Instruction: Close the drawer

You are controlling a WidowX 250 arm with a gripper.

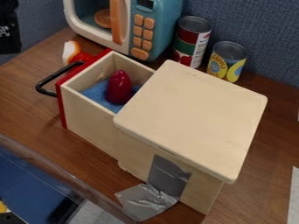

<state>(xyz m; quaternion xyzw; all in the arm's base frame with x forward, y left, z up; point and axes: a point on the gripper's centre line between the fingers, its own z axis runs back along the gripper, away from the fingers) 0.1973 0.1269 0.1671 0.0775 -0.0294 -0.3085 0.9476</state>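
A small light-wood cabinet (196,116) stands on the brown table, right of the middle. Its drawer (90,118) is pulled well out toward the upper left, with the inside exposed. The drawer has a red front (60,105) and a black bar handle (48,81). Inside it, a dark red rounded object (119,87) stands on a blue lining (96,93). A black piece (8,30) with white print, which looks like part of the robot arm, is at the upper left edge, apart from the drawer and its handle.
A teal and white toy microwave (156,26) and two cans, one red and green (191,41), one yellow (227,61), stand behind the cabinet. An orange and white item (71,51) lies beside the drawer front. Grey tape (146,202) runs from cabinet to table (26,103).
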